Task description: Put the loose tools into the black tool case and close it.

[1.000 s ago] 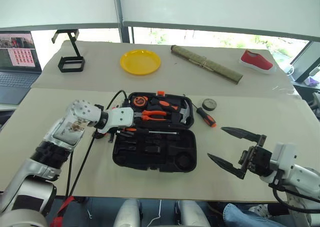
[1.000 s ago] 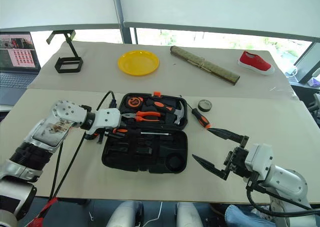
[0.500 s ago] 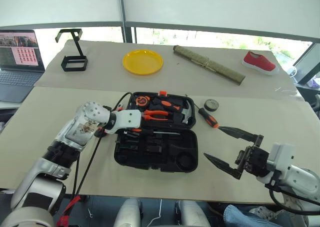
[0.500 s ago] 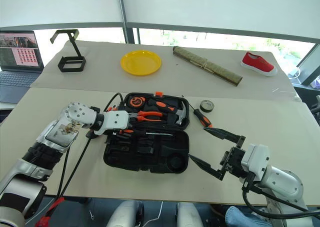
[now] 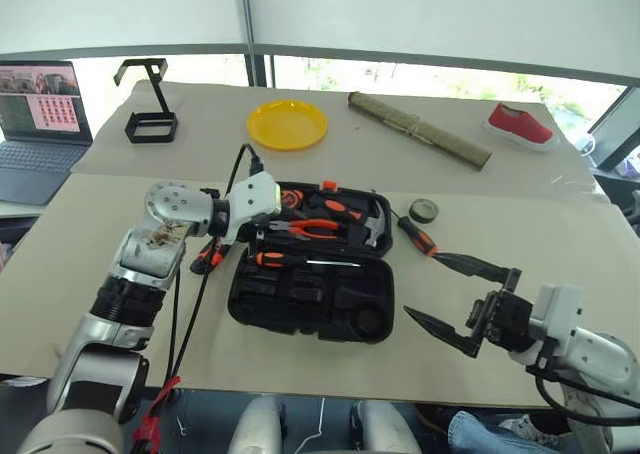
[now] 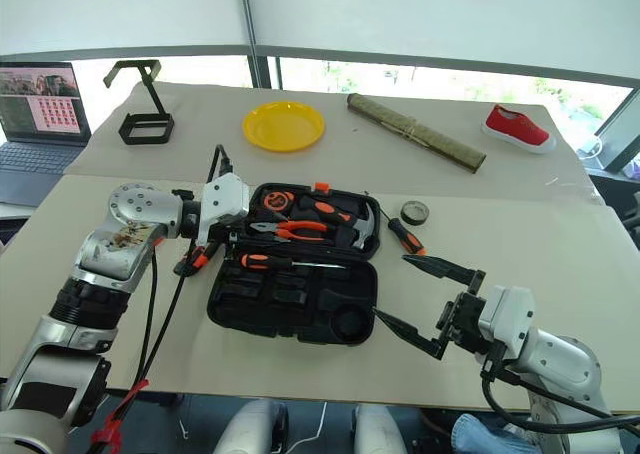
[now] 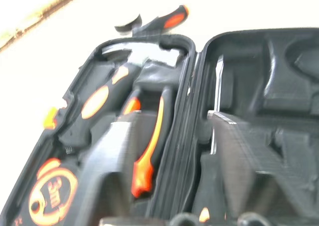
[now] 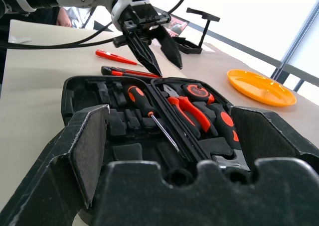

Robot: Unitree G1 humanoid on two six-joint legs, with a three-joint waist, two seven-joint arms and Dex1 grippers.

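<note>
Black tool case lies open on the bench; a screwdriver now sits inside it, released by the left tool, which has lifted clear. Another screwdriver waits beside the case. In the right wrist view, left tool fingers stand slightly parted, empty. Right tool gapes wide, empty.

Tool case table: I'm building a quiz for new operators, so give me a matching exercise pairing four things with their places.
1 pliers; 2 small dark roll; 3 yellow plate; 4 red shoe.
A far table, right end; B inside the tool case; C far table, behind the case; D just right of the case.
Pairs: 1-B, 2-D, 3-C, 4-A.
</note>
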